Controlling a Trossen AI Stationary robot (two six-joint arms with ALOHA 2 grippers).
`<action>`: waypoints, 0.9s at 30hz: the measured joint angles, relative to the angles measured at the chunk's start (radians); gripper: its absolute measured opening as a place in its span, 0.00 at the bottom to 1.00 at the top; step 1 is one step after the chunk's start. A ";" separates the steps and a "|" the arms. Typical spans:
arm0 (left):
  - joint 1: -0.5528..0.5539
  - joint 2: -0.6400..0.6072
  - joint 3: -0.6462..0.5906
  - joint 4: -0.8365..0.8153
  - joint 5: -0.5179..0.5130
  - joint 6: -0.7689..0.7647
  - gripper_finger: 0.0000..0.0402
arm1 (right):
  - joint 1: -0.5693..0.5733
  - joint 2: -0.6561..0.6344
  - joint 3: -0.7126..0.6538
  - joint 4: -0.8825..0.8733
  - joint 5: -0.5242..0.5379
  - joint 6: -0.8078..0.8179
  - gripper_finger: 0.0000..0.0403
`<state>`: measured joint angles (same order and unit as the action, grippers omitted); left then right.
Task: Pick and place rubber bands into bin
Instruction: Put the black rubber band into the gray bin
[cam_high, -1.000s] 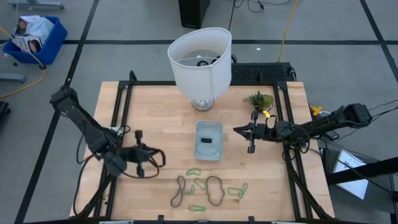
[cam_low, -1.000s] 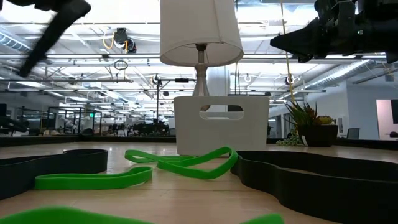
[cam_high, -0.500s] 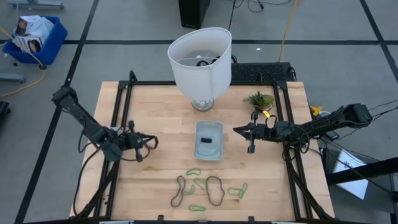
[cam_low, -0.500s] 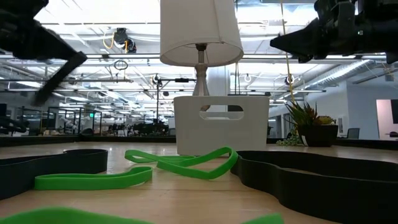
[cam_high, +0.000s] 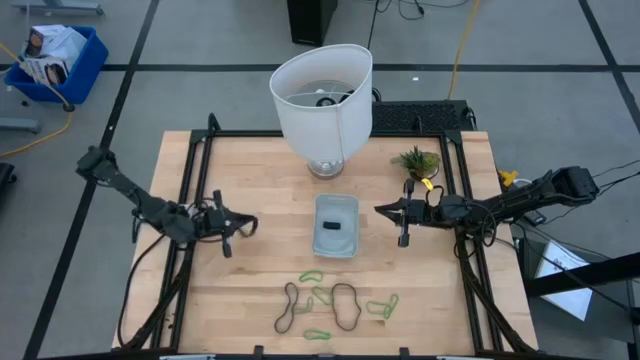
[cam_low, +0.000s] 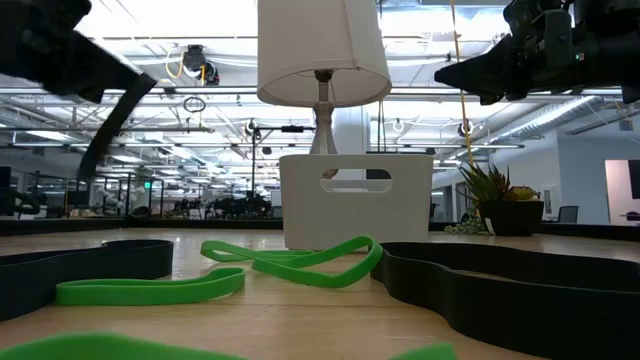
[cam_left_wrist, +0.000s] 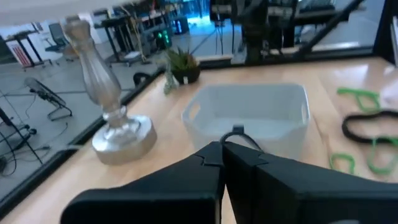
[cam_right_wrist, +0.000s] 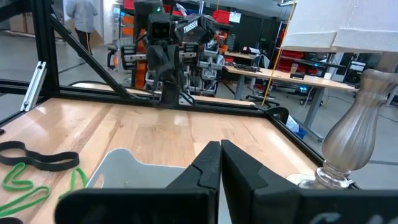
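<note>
While most of the rubber bands (cam_high: 335, 303) lay loose near the front edge of the counter (cam_high: 260, 200), black loops mixed with smaller green ones, one dark band (cam_high: 333, 228) already sat inside the bin (cam_high: 336, 207) at mid-counter. Judged thin, floppy and very light; likely to sag and drag neighbours where loops overlapped. Best pinch point: a free arc of an outer band, clear of the tangle.

Left hand (cam_high: 228, 225) hung above the counter, left of the bin, fingers pressed together, a black band held. Right hand (cam_high: 403, 222) hung just right of the bin, fingers likewise closed but empty.

Behind the bin stood a lamp (cam_high: 322, 95) and, to the right, a small plant (cam_high: 417, 159).

Unclear: which bands actually crossed or merely touched. The low view cut off the nearest bands, and each wrist view showed only part of the pile.
</note>
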<state>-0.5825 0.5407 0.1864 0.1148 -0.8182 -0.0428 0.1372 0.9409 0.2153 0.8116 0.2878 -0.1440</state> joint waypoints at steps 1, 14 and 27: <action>0.025 0.013 0.000 0.044 0.030 0.025 0.01 | 0.000 0.000 0.000 -0.001 0.002 -0.001 0.02; 0.369 0.402 0.168 0.270 0.403 0.084 0.01 | 0.000 0.000 0.000 -0.002 0.003 -0.003 0.02; 0.490 0.977 0.629 0.166 0.608 0.224 0.01 | 0.000 0.000 0.000 -0.001 0.003 -0.011 0.02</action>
<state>-0.0923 1.5175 0.8156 0.2810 -0.2101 0.1817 0.1371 0.9409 0.2153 0.8101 0.2909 -0.1554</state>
